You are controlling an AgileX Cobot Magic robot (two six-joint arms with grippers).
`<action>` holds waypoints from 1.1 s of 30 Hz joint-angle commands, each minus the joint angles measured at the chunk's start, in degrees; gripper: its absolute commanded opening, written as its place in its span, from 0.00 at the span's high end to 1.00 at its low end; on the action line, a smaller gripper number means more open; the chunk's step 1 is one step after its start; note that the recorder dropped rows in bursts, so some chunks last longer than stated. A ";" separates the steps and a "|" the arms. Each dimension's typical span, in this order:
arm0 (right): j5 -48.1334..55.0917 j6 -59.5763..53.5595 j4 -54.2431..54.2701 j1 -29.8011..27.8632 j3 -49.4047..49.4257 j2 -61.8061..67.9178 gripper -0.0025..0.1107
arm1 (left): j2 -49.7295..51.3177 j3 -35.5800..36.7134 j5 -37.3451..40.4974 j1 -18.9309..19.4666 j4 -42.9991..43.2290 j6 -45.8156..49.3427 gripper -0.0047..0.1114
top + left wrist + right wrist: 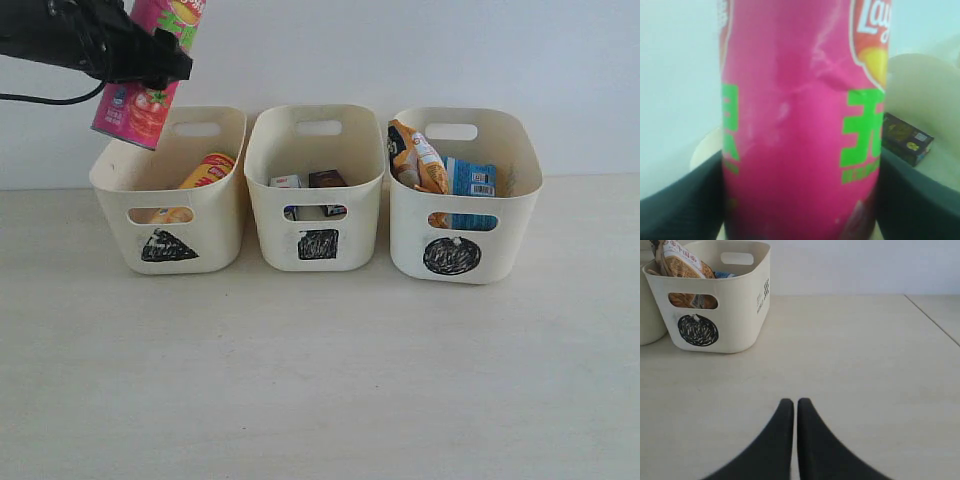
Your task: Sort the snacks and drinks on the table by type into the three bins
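The left hand (150, 62), clamped on the pink chip tube (138, 112), hangs at ten o'clock above the triangle bin (215, 215). Next, it should lower and release beside the yellow tube (208, 170). The right hand (792, 404) looks closed, probably empty.

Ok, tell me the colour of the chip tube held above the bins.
Bright pink chip tube with green lettering, clearest in the left wrist view.
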 commanded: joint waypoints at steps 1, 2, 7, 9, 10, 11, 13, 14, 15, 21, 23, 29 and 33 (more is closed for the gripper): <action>-0.46 0.00 -0.04 -0.29 0.20 -0.27 0.98 | 6.29 -5.36 -1.45 1.37 -0.32 -3.40 0.93; -0.46 0.00 -0.04 -0.29 0.20 -0.27 0.98 | 7.61 -6.51 -1.45 1.49 -0.32 -4.34 0.93; -0.46 0.00 -0.04 -0.29 0.20 -0.27 0.98 | 13.11 -10.25 -0.92 2.35 -0.32 -8.70 0.93; -0.46 0.00 -0.04 -0.29 0.20 -0.27 0.98 | 14.91 -10.93 -0.92 2.37 -0.32 -10.42 0.93; -0.46 0.00 -0.04 -0.29 0.20 -0.27 0.98 | 15.53 -11.05 -1.10 2.37 -0.32 -10.42 0.93; -0.46 0.00 -0.04 -0.29 0.20 -0.27 0.98 | 16.19 -11.43 -1.10 2.37 -0.32 -10.42 0.93; -0.46 0.00 -0.04 -0.29 0.20 -0.27 0.98 | 16.99 -11.53 -1.72 2.37 -0.11 -10.42 0.93; -0.46 0.00 -0.04 -0.29 0.20 -0.27 0.98 | 17.42 -11.53 -1.87 2.37 -0.11 -10.42 0.93; -0.46 0.00 -0.04 -0.29 0.20 -0.27 0.98 | 17.60 -11.53 -2.00 2.37 -0.11 -10.42 0.92; -0.46 0.00 -0.04 -0.29 0.20 -0.27 0.98 | 17.96 -11.53 -1.54 2.37 0.99 -10.42 0.61; -0.46 0.00 -0.04 -0.29 0.20 -0.27 0.98 | 17.96 -11.53 -1.54 2.37 0.99 -10.42 0.47; -0.46 0.00 -0.04 -0.29 0.20 -0.27 0.98 | 17.96 -11.53 -1.16 2.37 0.99 -10.42 0.23; -0.46 0.00 -0.04 -0.29 0.20 -0.27 0.98 | 17.96 -11.53 -0.81 2.37 0.99 -10.42 0.20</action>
